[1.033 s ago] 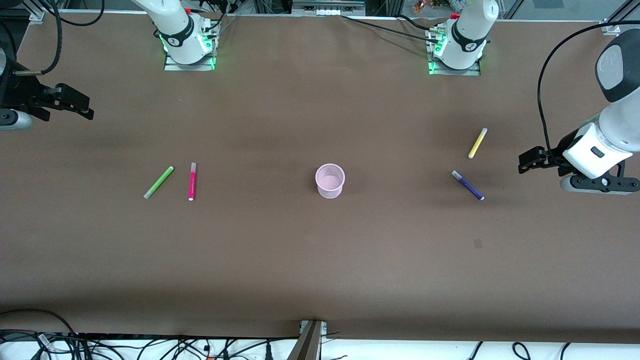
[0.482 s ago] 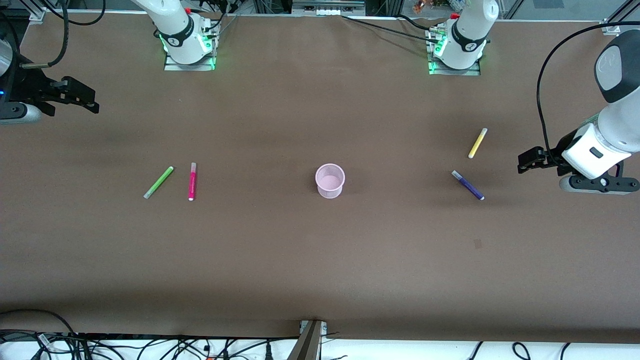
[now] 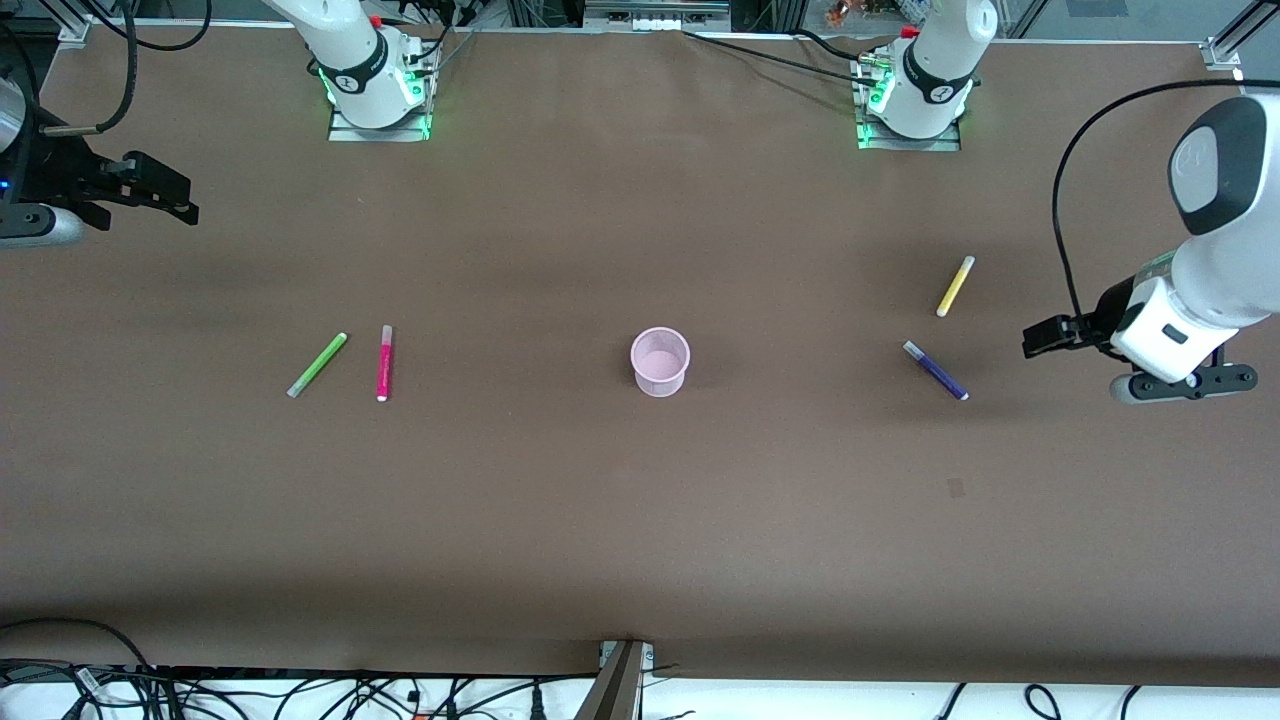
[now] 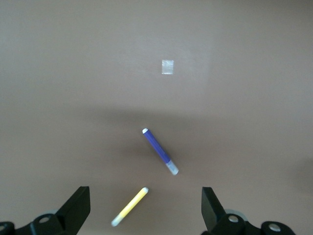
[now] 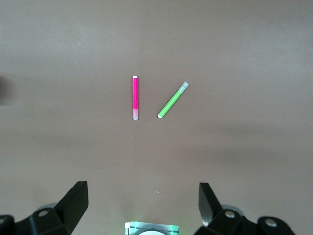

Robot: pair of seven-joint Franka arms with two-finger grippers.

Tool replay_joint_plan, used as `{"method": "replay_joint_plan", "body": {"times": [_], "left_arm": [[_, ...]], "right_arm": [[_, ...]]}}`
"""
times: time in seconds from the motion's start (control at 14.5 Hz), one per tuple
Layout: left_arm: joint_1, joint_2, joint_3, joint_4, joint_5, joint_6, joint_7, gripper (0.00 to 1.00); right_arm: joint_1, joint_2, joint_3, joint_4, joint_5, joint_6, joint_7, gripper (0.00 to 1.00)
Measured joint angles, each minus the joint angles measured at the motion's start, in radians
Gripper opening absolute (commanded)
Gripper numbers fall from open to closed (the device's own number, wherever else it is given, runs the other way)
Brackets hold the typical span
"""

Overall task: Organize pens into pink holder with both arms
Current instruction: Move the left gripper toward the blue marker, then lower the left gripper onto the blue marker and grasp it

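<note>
The pink holder (image 3: 660, 360) stands upright and empty at mid-table. The lime green pen (image 3: 317, 365) and magenta pen (image 3: 384, 362) lie toward the right arm's end. They also show in the right wrist view as the magenta pen (image 5: 135, 98) and green pen (image 5: 173, 100). The yellow pen (image 3: 955, 286) and dark purple pen (image 3: 936, 370) lie toward the left arm's end, and show in the left wrist view as the purple pen (image 4: 160, 151) and yellow pen (image 4: 129, 206). My left gripper (image 3: 1033, 340) (image 4: 145, 201) is open and empty above the table beside those two. My right gripper (image 3: 185, 203) (image 5: 143, 196) is open and empty over its table end.
A small pale patch (image 3: 956, 487) marks the brown table cover nearer the front camera than the purple pen; it also shows in the left wrist view (image 4: 167, 66). The arm bases (image 3: 378, 95) stand along the table's back edge. Cables hang below the front edge.
My left gripper has moved a little toward the purple and yellow pens. My right gripper shifted slightly toward the bases' side. The pens and holder have not moved.
</note>
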Motion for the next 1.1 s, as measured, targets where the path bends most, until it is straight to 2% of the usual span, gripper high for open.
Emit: {"method": "replay_joint_plan", "body": {"times": [0.48,0.76,1.1], "left_arm": [[0.0,0.132,-0.001,-0.032,0.0,0.097,-0.366,1.0],[-0.001,0.173,-0.002,-0.164,0.0,0.315,-0.547,1.0],[-0.005,0.202,-0.003,-0.24,0.0,0.406,-0.594,1.0]], "right_arm": [[0.0,0.0,0.0,0.0,0.0,-0.001,0.0,1.0],[0.0,0.0,0.0,0.0,0.0,-0.001,0.0,1.0],[0.0,0.0,0.0,0.0,0.0,-0.001,0.0,1.0]]}}
